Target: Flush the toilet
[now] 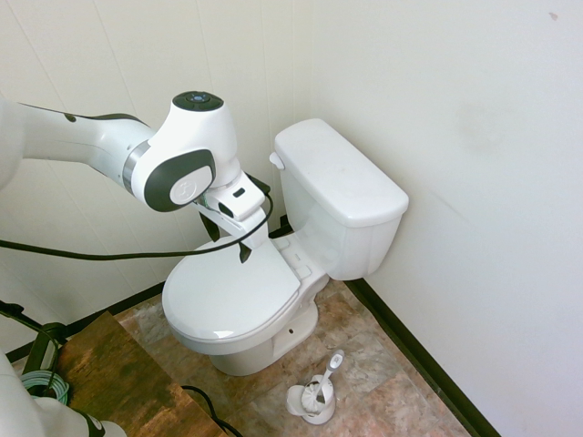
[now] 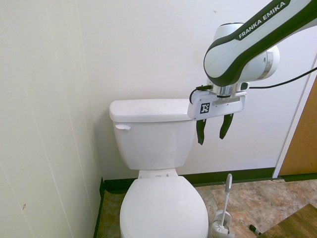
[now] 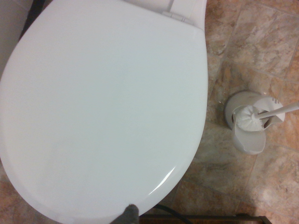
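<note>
The toilet is white and glossy, with its oval seat lid closed and a boxy tank against the wall. A small white flush lever sticks out of the tank's front upper corner, on the side nearest the corner of the room. My gripper hangs open high above the seat lid, in front of the tank, touching nothing. In the second exterior view the gripper shows off the tank's other end, away from the lever. The wrist view looks straight down on the lid.
A white toilet brush in its holder stands on the tiled floor beside the bowl. White walls close in behind and beside the tank. A wooden platform lies on the floor on the arm's side.
</note>
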